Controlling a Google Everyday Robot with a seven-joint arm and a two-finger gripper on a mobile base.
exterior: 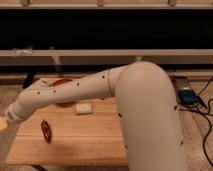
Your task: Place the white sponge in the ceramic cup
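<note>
The white sponge (84,108) is a small cream block lying flat near the middle of the wooden table (75,140). My white arm (100,87) reaches from the right across the table's back to the left. My gripper (5,121) is at the picture's left edge, past the table's left side and largely cut off, well left of the sponge. No ceramic cup shows; it may be hidden behind the arm or out of view.
An orange bowl (61,83) at the table's back is partly hidden by the arm. A small dark red pod-shaped thing (46,131) lies at the front left. A blue device (187,96) and cables lie on the floor at right.
</note>
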